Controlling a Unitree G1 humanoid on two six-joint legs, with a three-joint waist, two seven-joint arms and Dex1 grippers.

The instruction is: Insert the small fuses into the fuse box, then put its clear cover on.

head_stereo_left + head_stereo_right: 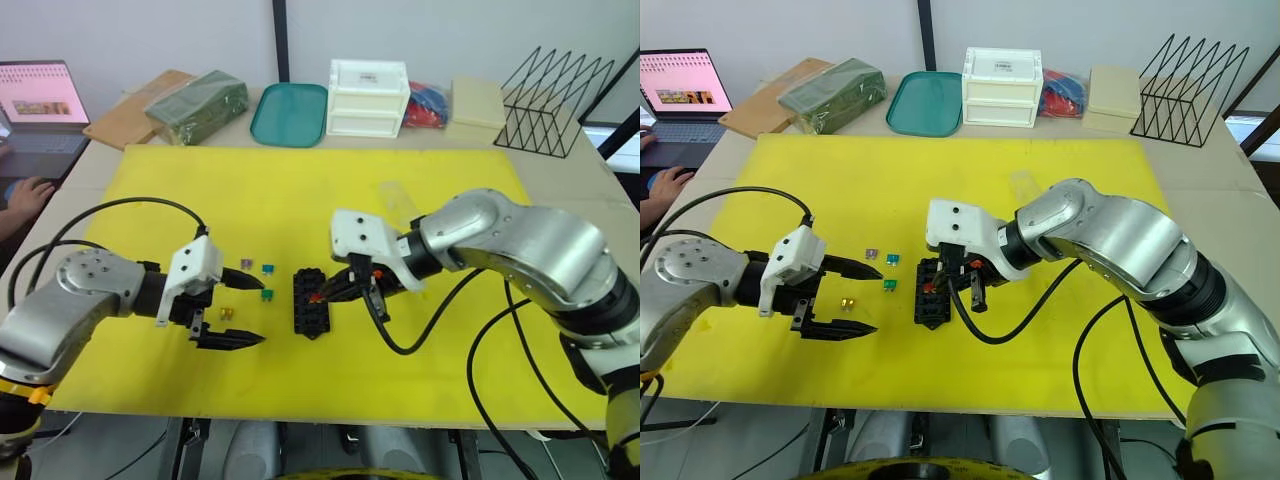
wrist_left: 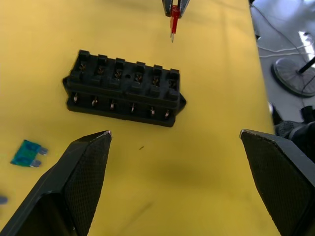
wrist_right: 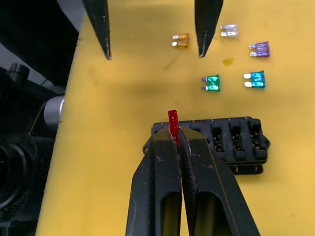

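Right gripper (image 3: 173, 133), fingers pinched together on the red fuse (image 3: 173, 121), which stands between the tips with its body projecting beyond them; in the left wrist view its prongs point toward the yellow mat (image 1: 300, 190). The gripper hangs just over the near end of the fuse box (image 1: 311, 302), the landmark here. The fingers hide part of the box's near end in the right wrist view, so the slot beneath the fuse cannot be made out.

The fuse box lies flat on the mat, slots upward, its long axis running away from the robot.

Left of the fuse box lie the loose fuses: the green fuse (image 3: 212, 82) nearest, the teal fuse (image 3: 255, 79) beside it, then the purple fuse (image 3: 261, 48), the grey fuse (image 3: 229, 30) and the orange fuse (image 3: 181, 40), prongs lying sideways.

Left gripper (image 1: 240, 310), fingers spread wide and empty, hovers left of the fuse box, its tips toward the box with the orange fuse between them.

The clear cover (image 1: 398, 200), faint and hard to outline, lies beyond the fuse box to the right.
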